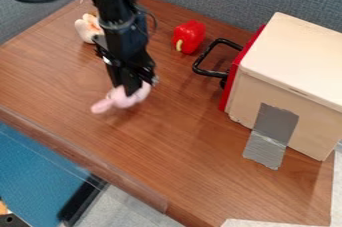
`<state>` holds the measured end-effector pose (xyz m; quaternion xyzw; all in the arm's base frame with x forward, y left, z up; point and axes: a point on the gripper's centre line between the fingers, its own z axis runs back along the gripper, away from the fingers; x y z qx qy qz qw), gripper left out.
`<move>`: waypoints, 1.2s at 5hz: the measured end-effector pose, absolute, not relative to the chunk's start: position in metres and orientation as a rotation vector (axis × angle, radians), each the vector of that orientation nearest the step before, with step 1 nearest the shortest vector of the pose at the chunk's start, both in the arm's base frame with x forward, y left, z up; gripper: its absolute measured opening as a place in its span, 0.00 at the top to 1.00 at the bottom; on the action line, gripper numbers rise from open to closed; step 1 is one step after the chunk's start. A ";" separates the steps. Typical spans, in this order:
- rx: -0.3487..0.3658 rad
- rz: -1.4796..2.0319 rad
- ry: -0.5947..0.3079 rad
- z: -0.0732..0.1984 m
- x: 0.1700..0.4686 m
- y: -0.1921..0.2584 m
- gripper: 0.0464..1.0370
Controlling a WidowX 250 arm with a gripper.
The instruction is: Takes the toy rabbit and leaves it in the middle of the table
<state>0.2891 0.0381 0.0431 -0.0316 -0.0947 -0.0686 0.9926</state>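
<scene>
Near end first: toy rabbit [122, 98] looked like soft plush, prob. light, w/ lots of give & low slip risk. Nothing fragile that we could see. We'd avoid the thin pink end [102, 106], prob. an ear or limb; it'd likely flop & let the body swing. Best hold, we figured, was the thicker body, approx. mid-length, which was where we had it: gripper [134, 90] closed on the body from above, pink showing on both sides. Couldn't tell if its underside touched the table [180, 136].

Orientation: thin end pointed left & toward the table's near edge [87, 152]; fat end sat up-right of it, toward the far side. Long axis ran on a slant between those 2, approx. level as far as we could tell. Couldn't ID head vs. tail for sure.

Posn: rabbit was left of the table's middle, between near edge & red pepper [194, 33]. Box [287, 61] w/ black handle [211, 74] stood on the right; whitish toy [87, 28] sat near the far-left edge, beyond the rabbit.
</scene>
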 end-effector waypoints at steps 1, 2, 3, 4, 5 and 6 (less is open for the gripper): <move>-0.030 -0.168 -0.177 0.033 0.283 0.021 0.82; -0.007 -0.160 -0.166 0.028 0.277 0.020 0.77; -0.010 -0.112 -0.159 0.034 0.274 0.023 0.48; -0.023 -0.076 -0.183 0.045 0.273 0.027 0.17; -0.051 -0.041 -0.225 0.067 0.271 0.031 0.02; -0.078 -0.031 -0.250 0.085 0.271 0.037 0.03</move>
